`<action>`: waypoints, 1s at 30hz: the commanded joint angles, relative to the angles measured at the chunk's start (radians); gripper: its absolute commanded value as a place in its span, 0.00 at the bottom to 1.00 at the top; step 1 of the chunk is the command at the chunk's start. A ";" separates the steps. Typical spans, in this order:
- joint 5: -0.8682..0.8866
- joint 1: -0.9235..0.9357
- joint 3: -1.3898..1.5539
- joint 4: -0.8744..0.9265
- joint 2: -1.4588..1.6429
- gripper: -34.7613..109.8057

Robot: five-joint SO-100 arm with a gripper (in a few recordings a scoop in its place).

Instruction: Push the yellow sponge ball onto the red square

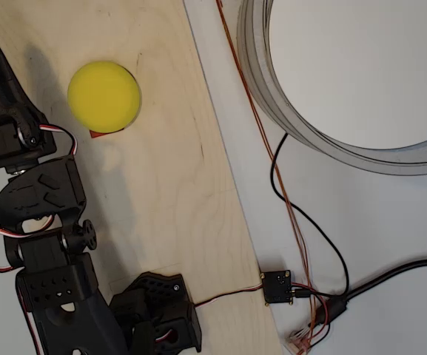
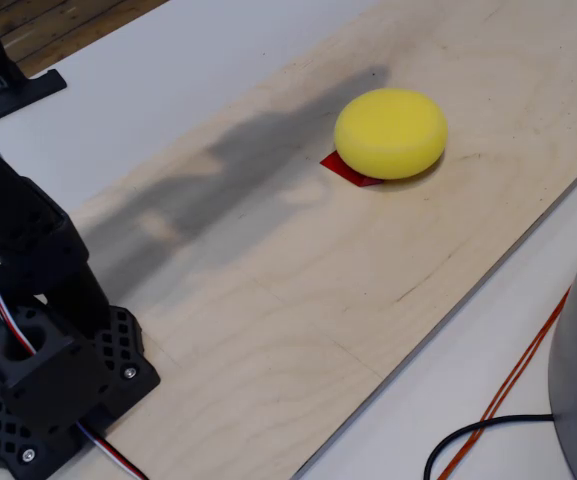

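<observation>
Nearest to you in the fixed view is the black base of the arm (image 2: pixel 38 370), sitting on the left end of the wooden board (image 2: pixel 298 300). The board lies on the white tabletop (image 2: pixel 148 80). In the overhead view the arm (image 1: pixel 43 222) runs up the left side of the picture, with its top end close to the ball but not touching it. You cannot tell if the fingers are apart or together, because they are not clear in these pictures.

Farther along the board is the yellow sponge ball (image 2: pixel 391 132). It sits on top of the red square (image 2: pixel 350 170). Just a small red corner peeks out from under the ball on its near-left side. From above, the yellow sponge ball (image 1: pixel 103 97) hides nearly all of the red square (image 1: pixel 95 134), and you see just a thin red bit at its lower edge.

So the job looks almost done, or done. The ball covers most of the red patch. If you want it right in the middle, it may need one tiny push toward that red corner.
</observation>
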 commanded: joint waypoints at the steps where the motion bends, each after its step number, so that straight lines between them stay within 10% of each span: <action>1: 0.034 0.040 -0.055 0.052 0.009 0.24; 7: 0.046 0.034 -0.049 0.049 0.015 0.24; 10: -0.049 -0.002 -0.026 0.035 0.031 0.46; 15: -0.054 -0.015 -0.032 0.035 0.029 0.50; 18: -0.054 -0.017 -0.034 0.035 0.028 0.49; 21: 0.000 -0.006 -0.044 -0.015 0.028 0.24; 30: 0.017 0.014 -0.021 -0.038 0.012 0.24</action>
